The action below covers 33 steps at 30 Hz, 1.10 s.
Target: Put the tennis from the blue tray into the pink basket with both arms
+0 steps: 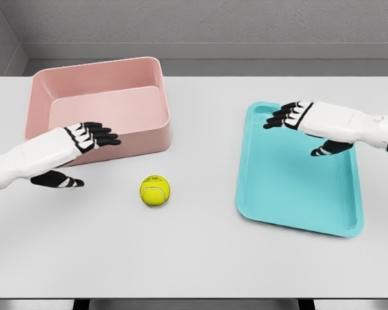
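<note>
A yellow-green tennis ball (pixel 155 190) lies on the white table, between the pink basket (pixel 145 139) and the blue tray (pixel 297 187), just in front of the basket's near wall. My left hand (pixel 84 152) hovers to the left of the ball, in front of the basket, fingers spread and holding nothing. Over the tray's far end floats my right hand (pixel 301 129), fingers extended, thumb pointing down, nothing in it. The tray holds nothing.
The basket stands at the back left with nothing inside it. The table's front edge runs along the bottom; a grey wall rises behind the table.
</note>
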Available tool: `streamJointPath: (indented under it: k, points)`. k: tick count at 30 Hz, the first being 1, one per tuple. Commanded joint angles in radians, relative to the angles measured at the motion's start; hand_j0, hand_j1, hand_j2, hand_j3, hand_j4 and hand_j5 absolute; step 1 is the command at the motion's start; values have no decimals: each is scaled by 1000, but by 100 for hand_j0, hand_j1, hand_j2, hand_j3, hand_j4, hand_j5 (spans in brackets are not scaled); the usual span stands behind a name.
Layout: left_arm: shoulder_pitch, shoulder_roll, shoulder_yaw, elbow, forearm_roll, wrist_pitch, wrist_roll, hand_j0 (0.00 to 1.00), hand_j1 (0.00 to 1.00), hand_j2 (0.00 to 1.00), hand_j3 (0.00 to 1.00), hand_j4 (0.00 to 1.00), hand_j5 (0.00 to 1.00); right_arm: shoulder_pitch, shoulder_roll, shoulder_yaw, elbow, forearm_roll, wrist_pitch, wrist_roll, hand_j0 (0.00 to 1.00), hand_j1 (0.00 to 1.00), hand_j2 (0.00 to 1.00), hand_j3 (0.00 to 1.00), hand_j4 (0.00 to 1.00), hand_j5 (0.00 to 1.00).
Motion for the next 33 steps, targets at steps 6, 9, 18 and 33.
streamJointPath:
  k: [6,9,18,33]
  points:
    - [-20,-48,-3,-2,-19,1,-32,100,100,100,100,100,100,1,-14,-5,29,-9,1,0,100,100,100,100,100,100]
    - [-92,-55,-81,-5,-36,1,-35,100,100,100,100,100,100,12,-16,-7,27,-9,1,6,100,100,100,100,100,100]
    - [-212,-57,-215,-5,-68,1,-35,100,100,100,100,100,100,25,-42,-85,-59,-12,1,23,100,100,100,100,100,100]
    - [-255,-124,-304,23,-87,1,-81,100,100,100,100,100,100,81,-69,-116,-83,-96,1,76,100,100,100,100,100,100]
